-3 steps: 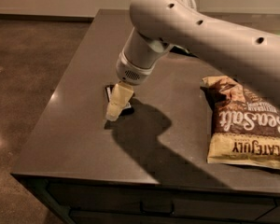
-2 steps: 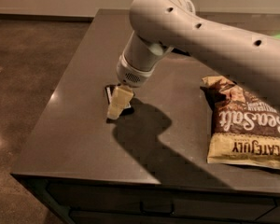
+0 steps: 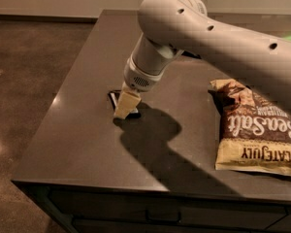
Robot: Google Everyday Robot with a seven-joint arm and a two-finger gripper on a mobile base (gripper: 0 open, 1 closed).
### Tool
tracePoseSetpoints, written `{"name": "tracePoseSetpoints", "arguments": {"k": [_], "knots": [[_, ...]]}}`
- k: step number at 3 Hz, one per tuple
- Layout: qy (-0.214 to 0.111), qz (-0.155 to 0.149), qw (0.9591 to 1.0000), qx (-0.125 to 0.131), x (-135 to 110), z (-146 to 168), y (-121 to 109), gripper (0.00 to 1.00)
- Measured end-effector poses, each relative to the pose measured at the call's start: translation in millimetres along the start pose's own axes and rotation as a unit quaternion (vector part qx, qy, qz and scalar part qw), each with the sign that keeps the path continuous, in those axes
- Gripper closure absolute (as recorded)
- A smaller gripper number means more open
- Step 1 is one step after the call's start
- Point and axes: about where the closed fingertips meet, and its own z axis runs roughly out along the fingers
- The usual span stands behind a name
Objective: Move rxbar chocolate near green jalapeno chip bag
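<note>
Near the left edge of the bench (image 3: 82, 149), midway along it, you have the gripper (image 3: 125, 105) down on the rxbar chocolate (image 3: 114, 97). The bar lies flat, with black wrapper showing on either side of the gripper. You cannot tell whether the gripper is spread or pinching. Toward the front right corner lies a Sea Salt bag (image 3: 257, 130), flat and well apart from the bar.

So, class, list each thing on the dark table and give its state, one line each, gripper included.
Small black-wrapped rxbar chocolate: flat on the dark grey table, partly under the gripper.
The gripper: down at the bar, left part of table.
Brown and cream Sea Salt bag: lying flat, right side, apart from gripper.
</note>
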Motion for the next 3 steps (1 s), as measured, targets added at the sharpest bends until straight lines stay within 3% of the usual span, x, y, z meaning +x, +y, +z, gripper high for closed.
{"name": "tracePoseSetpoints", "arguments": {"k": [1,2,3], "knots": [[0.0,0.0,1.0,0.0,-2,-4,-1,0.86],[0.0,0.0,1.0,0.0,-2,-4,-1,1.0],[-0.011,0.019,0.9993,0.03,10,-35,-14,1.0]]}}
